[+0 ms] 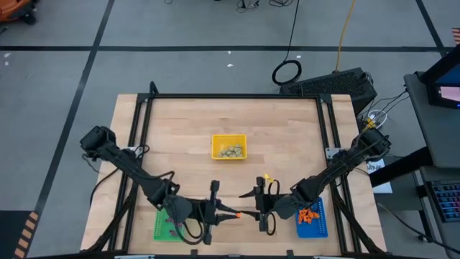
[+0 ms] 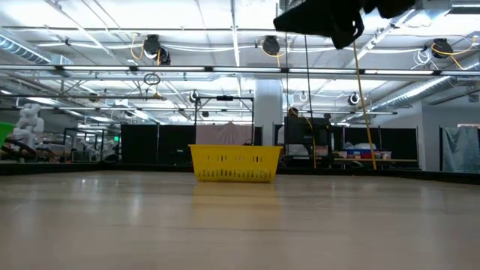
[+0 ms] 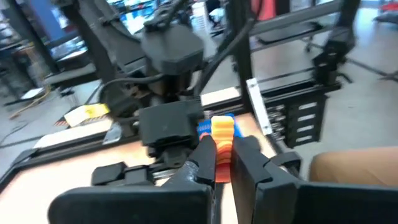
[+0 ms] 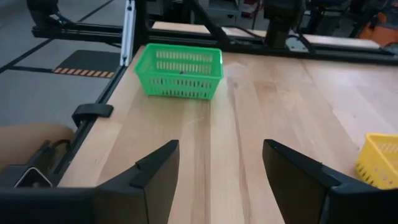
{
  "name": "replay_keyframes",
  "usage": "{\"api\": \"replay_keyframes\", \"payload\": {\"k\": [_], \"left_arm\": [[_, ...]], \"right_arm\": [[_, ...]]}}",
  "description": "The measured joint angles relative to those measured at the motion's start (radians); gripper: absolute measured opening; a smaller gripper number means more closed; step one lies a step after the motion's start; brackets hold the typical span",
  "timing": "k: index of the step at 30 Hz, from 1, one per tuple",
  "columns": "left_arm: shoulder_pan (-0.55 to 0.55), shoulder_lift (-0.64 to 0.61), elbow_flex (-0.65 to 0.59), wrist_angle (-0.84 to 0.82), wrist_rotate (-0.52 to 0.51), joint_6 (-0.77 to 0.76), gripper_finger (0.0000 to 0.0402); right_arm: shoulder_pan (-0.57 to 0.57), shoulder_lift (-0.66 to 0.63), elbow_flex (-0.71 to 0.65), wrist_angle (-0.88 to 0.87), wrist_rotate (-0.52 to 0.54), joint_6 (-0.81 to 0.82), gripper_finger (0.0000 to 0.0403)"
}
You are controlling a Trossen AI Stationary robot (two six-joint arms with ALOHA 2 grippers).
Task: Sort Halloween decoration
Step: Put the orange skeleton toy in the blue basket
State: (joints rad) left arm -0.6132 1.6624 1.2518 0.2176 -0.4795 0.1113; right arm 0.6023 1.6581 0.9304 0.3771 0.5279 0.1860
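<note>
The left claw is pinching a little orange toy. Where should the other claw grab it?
Probably the free end of the orange trinket, which pokes out past the left gripper fingertips. The shut fingers cover its near half, so the open right gripper would best come head-on from the opposite side, jaws around that end.

Both arms reach inward along the table's near edge, wrists level, grippers facing each other close together. Left gripper fingers pinched nearly together on a small orange piece. Right gripper raised off the table, fingers spread wide, nothing between them.
</note>
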Motion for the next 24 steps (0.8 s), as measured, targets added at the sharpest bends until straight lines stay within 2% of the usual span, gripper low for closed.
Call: {"api": "replay_keyframes", "payload": {"k": [4,12,16,24], "left_arm": [[0.0,0.021,0.0,0.003,-0.056,-0.049,0.0018],[0.0,0.03,0.0,-0.001,-0.057,-0.031,0.0018],[0.0,0.03,0.0,-0.001,-0.057,0.125,0.0018],[0.0,0.031,0.0,-0.009,-0.053,0.586,0.0018]], "right_arm": [[0.002,0.024,0.0,0.001,-0.001,0.04,0.0217],[0.007,0.026,0.0,0.0,0.0,0.069,0.0217],[0.009,0.026,0.0,0.003,-0.001,0.064,0.0217],[0.009,0.026,0.0,0.0,0.0,0.06,0.0217]]}}
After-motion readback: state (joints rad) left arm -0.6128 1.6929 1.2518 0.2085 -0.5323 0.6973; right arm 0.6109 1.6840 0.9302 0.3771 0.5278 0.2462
